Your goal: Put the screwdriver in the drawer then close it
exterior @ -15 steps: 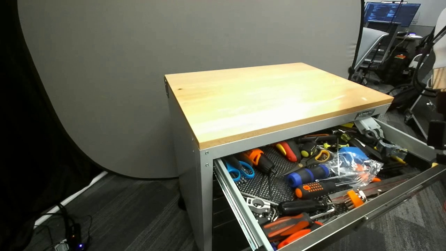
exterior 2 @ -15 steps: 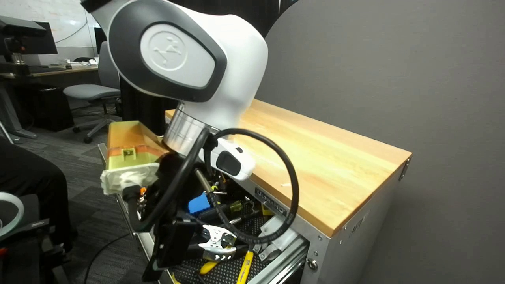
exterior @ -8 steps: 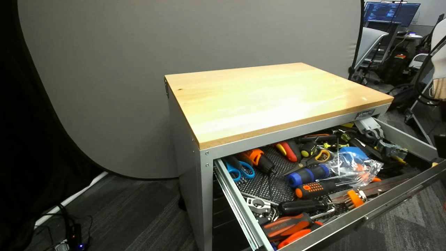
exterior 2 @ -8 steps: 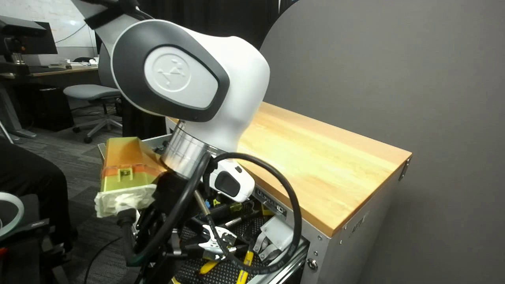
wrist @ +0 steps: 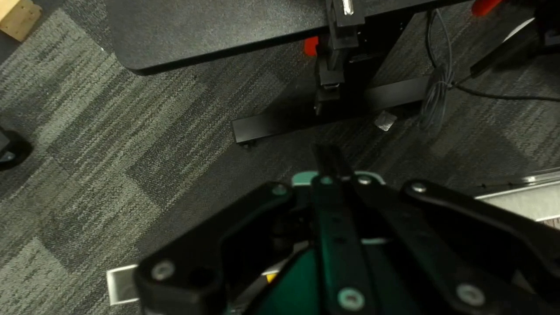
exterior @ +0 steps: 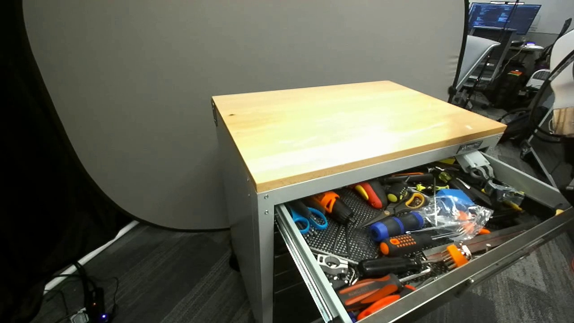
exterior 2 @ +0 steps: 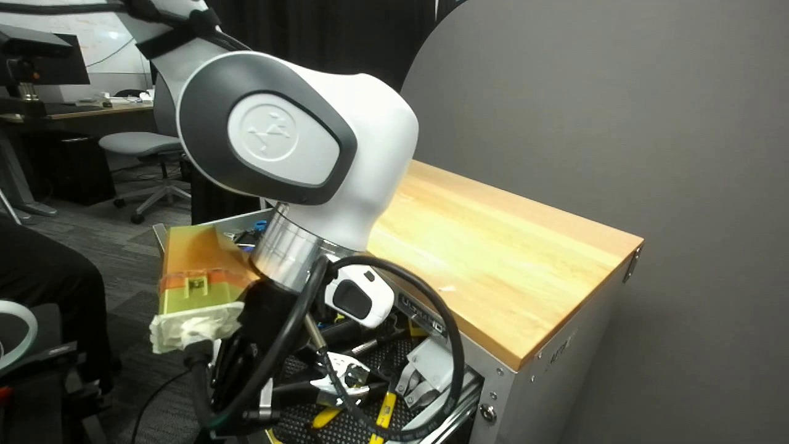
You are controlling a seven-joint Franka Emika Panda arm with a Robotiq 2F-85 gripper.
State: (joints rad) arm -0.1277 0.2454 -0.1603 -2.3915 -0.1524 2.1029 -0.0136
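The grey metal drawer (exterior: 475,268) is pulled out under the wooden top and packed with orange, blue and black tools. Among them I cannot tell which is the screwdriver. My gripper (wrist: 330,158) is shut in the wrist view, its narrow fingertips together with nothing visible between them. It hangs over the carpet, with a bright metal edge crossing behind its linkage. In an exterior view the black gripper body (exterior 2: 237,364) is low by the drawer's near end, partly behind the arm's cable; its fingertips are cut off by the frame.
The wooden tabletop (exterior: 354,130) lies above the drawer in both exterior views. A thick cable (exterior 2: 459,345) loops from the arm over the drawer's side rail. In the wrist view a black desk (wrist: 210,30) stands ahead. Someone's dark-clothed leg (exterior 2: 55,290) is nearby.
The arm has come down in front of the cabinet, and its wrist has tilted slightly. My gripper has gone from open to shut. The drawer and its tools have stayed where they were.
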